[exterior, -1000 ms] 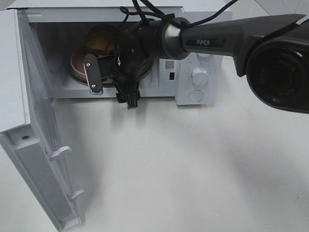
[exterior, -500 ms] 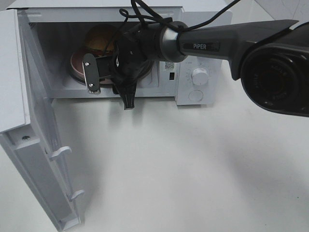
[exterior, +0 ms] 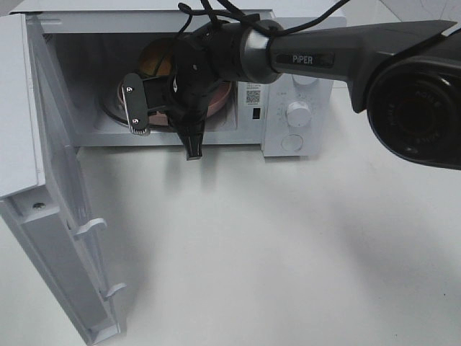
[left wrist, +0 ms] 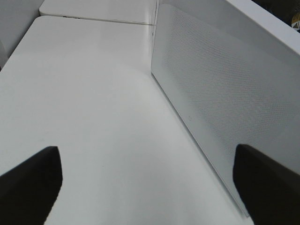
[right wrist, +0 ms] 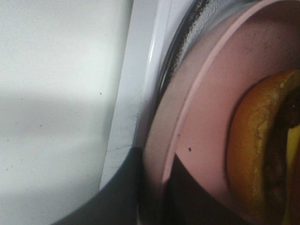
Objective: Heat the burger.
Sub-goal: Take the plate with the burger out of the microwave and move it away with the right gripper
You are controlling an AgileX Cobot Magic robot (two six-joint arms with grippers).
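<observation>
- The right gripper [exterior: 162,122] is reaching into the open microwave [exterior: 295,79], and its fingers are closing on the rim of the plate [right wrist: 168,154]; one dark finger [right wrist: 187,187] is lying over the plate's inner face and another is showing under the rim.
- The grip is sitting on the rim rather than on the food, which appears meant to carry plate and food as one load.
- The burger [exterior: 155,61] is sitting on the plate, inside the cavity, toward the back.
- In the high view the burger is lying just behind the gripper, partly hidden by the wrist; in the wrist view the bun edge [right wrist: 255,140] is sitting near the clamped rim, not touching the fingers.
- The door [exterior: 65,252] is standing swung wide to the left, leaving the cavity clear for the arm.
- The left gripper [left wrist: 145,187] is waiting outside beside the door panel, its fingers spread apart and holding nothing; it appears placed to shut the door later.
- The plate is looking nearly seated; release and door closing are judged to be outstanding.
</observation>
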